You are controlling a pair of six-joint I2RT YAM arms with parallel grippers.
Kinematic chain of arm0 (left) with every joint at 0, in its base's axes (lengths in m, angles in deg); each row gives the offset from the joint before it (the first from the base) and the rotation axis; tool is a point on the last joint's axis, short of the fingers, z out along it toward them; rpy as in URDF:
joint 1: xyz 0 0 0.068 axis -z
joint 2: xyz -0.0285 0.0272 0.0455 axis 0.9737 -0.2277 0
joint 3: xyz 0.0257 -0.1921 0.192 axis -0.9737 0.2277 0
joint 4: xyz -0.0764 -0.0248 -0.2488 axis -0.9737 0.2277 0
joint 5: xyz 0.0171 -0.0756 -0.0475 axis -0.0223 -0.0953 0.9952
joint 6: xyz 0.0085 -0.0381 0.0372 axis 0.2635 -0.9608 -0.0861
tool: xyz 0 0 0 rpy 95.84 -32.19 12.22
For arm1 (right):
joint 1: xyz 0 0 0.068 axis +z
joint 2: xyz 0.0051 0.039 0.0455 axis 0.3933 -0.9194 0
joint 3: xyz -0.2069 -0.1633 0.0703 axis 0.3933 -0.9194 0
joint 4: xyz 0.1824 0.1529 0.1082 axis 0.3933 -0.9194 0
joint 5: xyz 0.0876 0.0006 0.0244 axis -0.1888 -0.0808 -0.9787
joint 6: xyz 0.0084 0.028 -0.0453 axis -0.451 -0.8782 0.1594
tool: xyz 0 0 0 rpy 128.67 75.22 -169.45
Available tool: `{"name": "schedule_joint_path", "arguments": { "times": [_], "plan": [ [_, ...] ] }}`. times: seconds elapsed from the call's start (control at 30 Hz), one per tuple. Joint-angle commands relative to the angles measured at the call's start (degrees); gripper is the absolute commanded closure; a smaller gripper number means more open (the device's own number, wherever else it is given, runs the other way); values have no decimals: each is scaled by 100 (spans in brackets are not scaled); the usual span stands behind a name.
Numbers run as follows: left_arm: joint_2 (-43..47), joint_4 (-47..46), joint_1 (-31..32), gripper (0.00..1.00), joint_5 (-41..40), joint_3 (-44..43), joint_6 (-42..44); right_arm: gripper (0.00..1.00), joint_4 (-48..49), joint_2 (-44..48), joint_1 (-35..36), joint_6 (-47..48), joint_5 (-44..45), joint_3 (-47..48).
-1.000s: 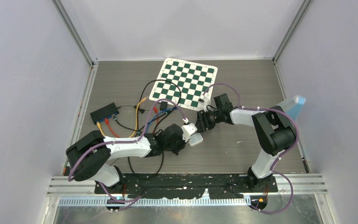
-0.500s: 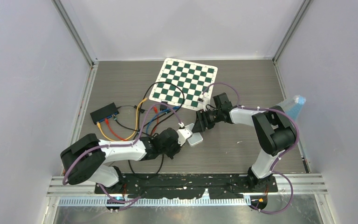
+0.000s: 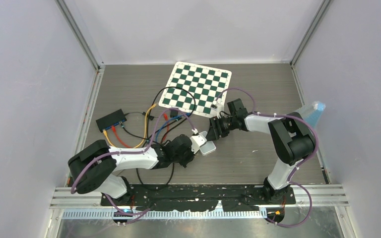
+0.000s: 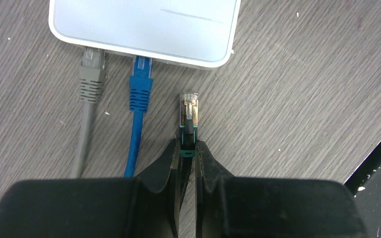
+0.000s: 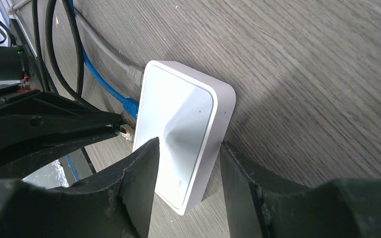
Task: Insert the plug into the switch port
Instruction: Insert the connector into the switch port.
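Observation:
The white switch point(image 4: 144, 27) lies flat on the wooden table, with a grey plug point(image 4: 90, 69) and a blue plug point(image 4: 142, 74) in its ports. My left gripper point(image 4: 188, 145) is shut on the boot of a clear plug point(image 4: 189, 111) on a black cable. The plug tip points at the port face and stops a short gap from it. My right gripper point(image 5: 188, 144) straddles the far end of the switch point(image 5: 183, 134) with its jaws open, and wood shows between one finger and the casing. From above, both grippers meet at the switch point(image 3: 209, 148).
A green-and-white chessboard point(image 3: 196, 87) lies at the back. A black box point(image 3: 111, 119) with orange and red cables sits at the left, and loose cables point(image 3: 163, 121) loop between it and the arms. The black base rail point(image 4: 377, 163) runs close on the near side.
My left arm drew back toward the near left with the plug, then came a little way forward again. The right gripper stayed at the switch.

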Motion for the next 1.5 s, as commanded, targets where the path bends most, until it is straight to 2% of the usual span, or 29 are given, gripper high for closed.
{"name": "schedule_joint_path", "arguments": {
  "times": [0.0,0.6,0.93,1.3,1.47],
  "plan": [
    [-190,-253,-137,100,68,-239,28,45,28,-129,67,105,-128,22],
    [65,-643,-155,100,180,-45,115,46,-162,-353,292,265,-190,169],
    [240,-569,-159,100,448,-35,-36,45,-282,-205,312,369,312,156],
    [-310,-576,-163,100,413,-245,-176,46,397,-172,359,-616,-125,-183],
    [-431,-602,-163,100,413,-340,-283,47,1305,-62,402,-1376,-366,-930]
  ]
}}
